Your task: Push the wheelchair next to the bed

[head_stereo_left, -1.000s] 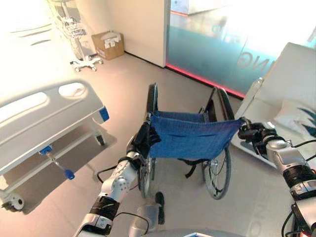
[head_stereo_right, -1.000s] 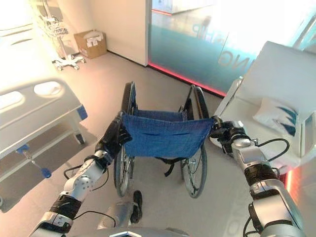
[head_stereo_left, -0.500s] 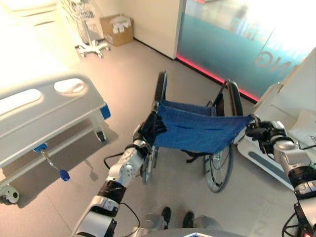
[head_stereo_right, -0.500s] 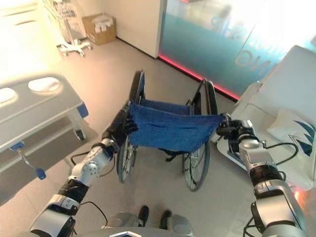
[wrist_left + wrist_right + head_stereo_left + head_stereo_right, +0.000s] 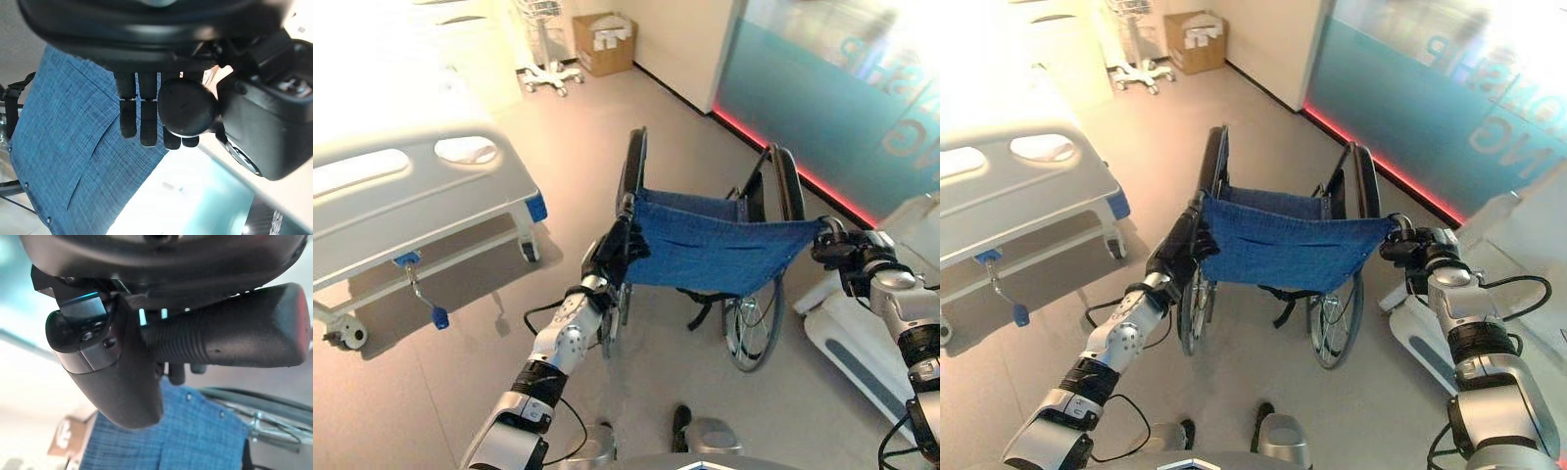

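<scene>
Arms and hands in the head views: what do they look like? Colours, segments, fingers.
Both arms are silver-grey metal built of rounded segments, with black bands and dark collars between them. Each ends in a dark, nearly black hand: the left hand and the right hand. In the left wrist view the fingers are black, slim and jointed, set in a row. The right hand's wrist view shows a smooth dark shell.

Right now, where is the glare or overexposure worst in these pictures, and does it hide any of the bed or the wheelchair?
In the left eye view the upper left is blown out, washing out the bed's far part; its near end panel stays readable. The right eye view shows the same glare. The wheelchair is evenly lit, casting a soft shadow. The left wrist view has bright washout beyond the left hand.
</scene>
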You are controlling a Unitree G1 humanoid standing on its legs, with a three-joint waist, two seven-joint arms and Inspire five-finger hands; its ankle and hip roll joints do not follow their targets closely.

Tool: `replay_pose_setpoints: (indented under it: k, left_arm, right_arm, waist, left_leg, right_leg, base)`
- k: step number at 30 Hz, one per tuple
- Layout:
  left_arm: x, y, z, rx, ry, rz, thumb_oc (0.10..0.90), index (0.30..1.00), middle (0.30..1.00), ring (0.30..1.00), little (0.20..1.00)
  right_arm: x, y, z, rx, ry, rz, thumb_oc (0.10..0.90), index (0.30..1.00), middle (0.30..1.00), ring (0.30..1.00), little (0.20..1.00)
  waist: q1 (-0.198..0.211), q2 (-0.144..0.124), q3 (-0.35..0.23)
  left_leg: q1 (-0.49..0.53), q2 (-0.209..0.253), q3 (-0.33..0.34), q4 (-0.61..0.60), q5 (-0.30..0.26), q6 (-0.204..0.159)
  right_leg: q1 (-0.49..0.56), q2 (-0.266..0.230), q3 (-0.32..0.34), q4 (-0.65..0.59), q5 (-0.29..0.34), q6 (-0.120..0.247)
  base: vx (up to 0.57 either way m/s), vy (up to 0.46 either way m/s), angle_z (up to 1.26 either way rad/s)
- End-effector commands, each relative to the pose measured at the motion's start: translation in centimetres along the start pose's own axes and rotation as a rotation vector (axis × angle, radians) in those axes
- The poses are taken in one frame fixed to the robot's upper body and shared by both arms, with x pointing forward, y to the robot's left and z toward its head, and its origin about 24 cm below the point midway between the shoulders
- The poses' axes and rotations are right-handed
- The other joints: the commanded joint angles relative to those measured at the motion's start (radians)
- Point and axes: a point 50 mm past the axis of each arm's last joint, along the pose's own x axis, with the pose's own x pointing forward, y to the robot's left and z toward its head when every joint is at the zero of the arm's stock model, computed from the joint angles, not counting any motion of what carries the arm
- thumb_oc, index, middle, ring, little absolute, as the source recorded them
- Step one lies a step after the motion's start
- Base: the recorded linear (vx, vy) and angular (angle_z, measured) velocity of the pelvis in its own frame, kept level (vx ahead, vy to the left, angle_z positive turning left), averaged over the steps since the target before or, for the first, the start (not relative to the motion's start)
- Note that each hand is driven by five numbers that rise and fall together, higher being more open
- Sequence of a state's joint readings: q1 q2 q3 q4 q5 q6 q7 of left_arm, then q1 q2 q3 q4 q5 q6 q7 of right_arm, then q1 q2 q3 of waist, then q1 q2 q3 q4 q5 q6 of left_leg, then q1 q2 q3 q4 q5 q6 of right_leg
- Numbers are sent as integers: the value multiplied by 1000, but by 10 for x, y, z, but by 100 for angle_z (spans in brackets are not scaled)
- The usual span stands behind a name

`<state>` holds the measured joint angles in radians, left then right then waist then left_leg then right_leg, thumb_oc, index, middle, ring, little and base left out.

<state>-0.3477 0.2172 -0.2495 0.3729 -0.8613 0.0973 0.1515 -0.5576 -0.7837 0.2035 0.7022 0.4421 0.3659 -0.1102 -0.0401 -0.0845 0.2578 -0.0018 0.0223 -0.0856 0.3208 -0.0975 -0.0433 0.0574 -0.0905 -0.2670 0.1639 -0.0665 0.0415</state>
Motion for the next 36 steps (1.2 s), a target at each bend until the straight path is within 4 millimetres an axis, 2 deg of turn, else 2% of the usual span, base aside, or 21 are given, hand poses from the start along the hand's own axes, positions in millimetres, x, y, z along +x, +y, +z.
replay_pose_setpoints:
  k: [1,2,5,6,9,10,13,14,16,17,21,22,23,24,26,27,29,30,31,33,36]
  left_arm:
    - [-24,40,-24,-10,68,179,400,300,300,300,300]
    - [-23,39,-22,-5,60,176,400,300,300,300,300]
    - [-22,40,-19,-5,52,173,400,300,300,300,300]
    - [-22,40,-17,-14,55,169,400,300,300,300,300]
    - [-22,40,-20,-18,68,159,400,300,300,300,300]
    - [-23,41,-22,-17,72,158,400,300,300,300,300]
    - [-28,45,-27,-35,85,158,400,300,300,300,300]
    - [-29,46,-26,-31,88,159,400,300,300,300,300]
    - [-29,47,-24,-22,91,167,400,300,300,300,300]
    - [-29,48,-24,-22,91,175,400,300,300,300,300]
    - [-28,54,-25,-19,96,202,400,300,300,300,300]
    - [-28,55,-25,-26,95,208,400,300,300,300,300]
    - [-29,56,-25,-29,93,210,400,300,300,300,300]
    - [-29,57,-25,-28,92,210,400,300,300,300,300]
    - [-31,58,-27,-19,99,201,400,300,300,300,300]
    - [-32,58,-28,-11,100,200,400,300,300,300,300]
    - [-31,58,-27,0,96,202,400,300,300,300,300]
    - [-30,57,-27,4,95,200,400,300,300,300,300]
    - [-28,57,-25,11,89,199,400,300,300,300,300]
    - [-28,57,-24,15,82,195,400,300,300,300,300]
    - [-29,56,-25,22,73,186,400,300,300,300,300]
  right_arm:
    - [-13,65,93,44,-331,277,400,300,300,300,300]
    - [-14,69,91,45,-330,272,400,300,300,300,300]
    - [-15,75,92,40,-333,274,400,300,300,300,300]
    - [-15,79,95,35,-332,271,400,300,300,300,300]
    - [-15,81,96,33,-324,262,400,300,300,300,300]
    - [-15,81,95,30,-321,258,400,300,300,300,300]
    - [-12,76,88,25,-310,254,400,300,300,300,300]
    - [-11,73,86,24,-309,255,400,300,300,300,300]
    - [-9,71,86,20,-308,264,400,300,300,300,300]
    - [-8,73,86,21,-309,273,400,300,300,300,300]
    - [-6,72,81,24,-309,294,400,300,300,300,300]
    - [-5,71,78,32,-308,293,400,300,300,300,300]
    - [-5,72,75,36,-310,295,400,300,300,300,300]
    - [-6,72,73,39,-311,295,400,300,300,300,300]
    - [-6,65,66,42,-305,282,400,300,300,300,300]
    - [-6,63,65,45,-303,280,400,300,300,300,300]
    - [-7,63,67,54,-307,282,400,300,300,300,300]
    - [-7,63,68,58,-310,281,400,300,300,300,300]
    - [-6,62,75,66,-318,283,400,300,300,300,300]
    - [-6,60,78,66,-329,284,400,300,300,300,300]
    - [-8,59,82,69,-349,284,400,300,300,300,300]
  waist:
    - [109,-20,-79]
    - [112,-20,-70]
    - [122,-3,-58]
    - [129,17,-55]
    - [157,40,-51]
    - [170,54,-53]
    - [200,54,-61]
    - [213,48,-64]
    - [237,34,-71]
    - [249,21,-76]
    - [291,-6,-94]
    - [299,-15,-102]
    - [303,-17,-105]
    - [303,-15,-106]
    - [284,0,-107]
    - [277,3,-108]
    - [264,4,-99]
    - [263,13,-97]
    - [254,16,-80]
    - [243,18,-64]
    - [203,-2,-33]
  left_leg:
    - [18,14,126,390,97,6]
    - [-35,18,149,403,83,16]
    - [-42,-2,177,296,65,25]
    - [-36,0,221,160,91,16]
    - [-75,-26,268,-11,144,5]
    - [-105,-29,294,-104,193,-6]
    - [-140,-49,318,-258,262,-27]
    - [-154,-57,314,-247,270,-24]
    - [-168,-66,321,-209,226,15]
    - [-165,-84,295,-197,186,18]
    - [-173,-96,300,-108,92,81]
    - [-158,-109,292,-112,84,101]
    - [-137,-125,266,-126,78,122]
    - [-127,-128,256,-131,77,127]
    - [-82,-132,225,-142,65,144]
    - [-70,-131,221,-143,60,146]
    - [-46,-125,210,-134,35,151]
    - [-48,-110,213,-136,52,152]
    - [-16,-103,180,-132,43,142]
    - [12,-104,150,-131,29,136]
    - [52,-131,103,-120,-21,138]
  right_leg:
    - [-68,-24,32,-4,100,-35]
    - [-43,-17,25,-3,87,-44]
    - [-8,4,25,3,61,-38]
    - [27,34,23,1,37,-39]
    - [90,78,15,-12,7,-40]
    - [118,105,11,-22,-6,-45]
    - [209,132,19,-50,-56,-46]
    - [229,133,23,-55,-71,-51]
    - [239,124,22,-59,-74,-50]
    - [255,108,24,-48,-103,-42]
    - [286,48,-30,26,-147,-15]
    - [277,20,-57,87,-108,17]
    - [243,-21,-71,216,-40,59]
    - [224,-37,-73,266,-16,70]
    - [148,-76,-48,482,38,85]
    - [127,-80,-43,508,53,86]
    - [92,-103,-45,470,45,76]
    - [74,-100,-65,409,55,55]
    - [29,-99,-66,282,41,50]
    - [-14,-97,-54,202,57,52]
    - [-124,-106,16,22,205,110]
  base:
    - [234,-234,54]
    - [237,-160,27]
    - [278,-104,2]
    - [314,-49,5]
    - [366,-43,17]
    - [462,-22,11]
    - [440,-6,1]
    - [336,-4,-16]
    - [304,7,-35]
    - [329,17,-52]
    - [335,60,-25]
    - [297,147,-15]
    - [271,152,-10]
    - [286,173,29]
    - [285,143,21]
    - [257,69,-29]
    - [225,-40,6]
    - [267,-202,48]
    - [187,-191,27]
    - [220,-196,28]
    - [258,-222,61]
